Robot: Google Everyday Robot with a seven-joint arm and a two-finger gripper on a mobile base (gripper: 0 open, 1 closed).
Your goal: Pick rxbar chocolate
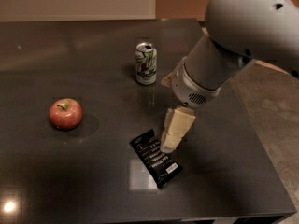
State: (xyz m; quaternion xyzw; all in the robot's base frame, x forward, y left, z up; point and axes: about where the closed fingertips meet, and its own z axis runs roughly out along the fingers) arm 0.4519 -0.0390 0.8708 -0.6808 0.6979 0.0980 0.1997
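Note:
The rxbar chocolate (pixel 155 158) is a flat black wrapper with white text. It lies on the dark table (pixel 93 190) near the front edge, tilted diagonally. My gripper (pixel 171 143) hangs from the grey arm (pixel 219 64) coming in from the upper right. Its cream fingers (pixel 176 127) point down at the bar's right edge, just above or touching it. Nothing is held.
A green and white soda can (pixel 145 63) stands upright behind the bar. A red apple (pixel 66 114) sits at the left. The table's right edge (pixel 261 143) drops to a brown floor.

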